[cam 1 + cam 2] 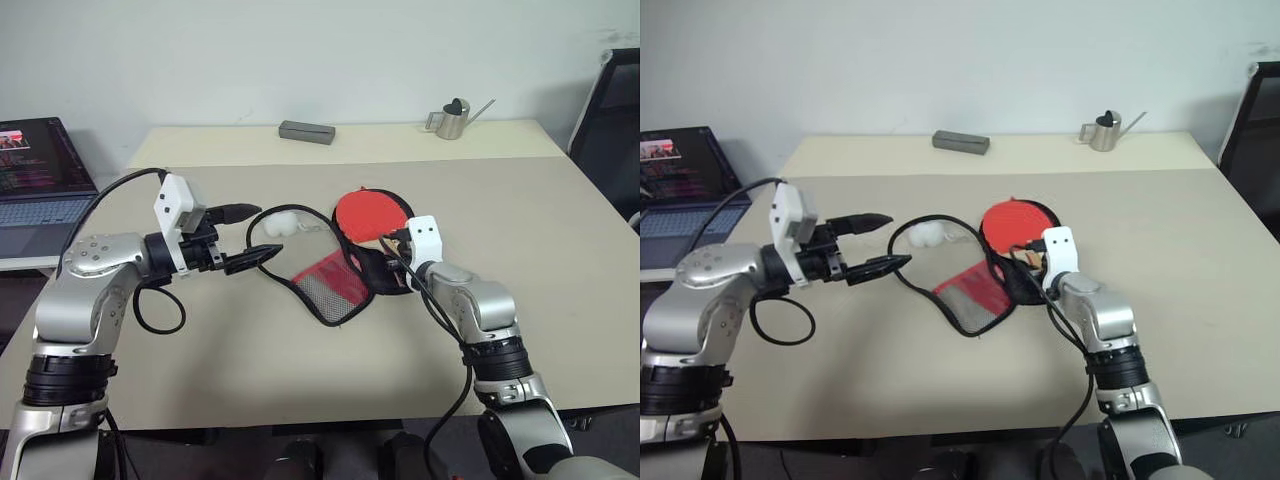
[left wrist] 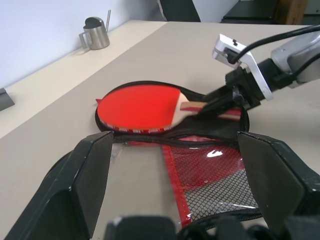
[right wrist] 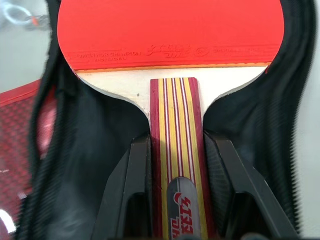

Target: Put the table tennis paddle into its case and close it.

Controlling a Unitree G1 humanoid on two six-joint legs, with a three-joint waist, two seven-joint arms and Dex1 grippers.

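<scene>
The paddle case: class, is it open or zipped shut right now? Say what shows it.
Open. The case has its red mesh flap folded away on the table, and the paddle lies uncovered on the black half.

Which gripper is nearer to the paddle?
Right. The right gripper grips the paddle by its handle; the left gripper hovers open beyond the case.

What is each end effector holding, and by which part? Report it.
Right end effector: table tennis paddle, by its handle. Left end effector: open, nothing held.
</scene>
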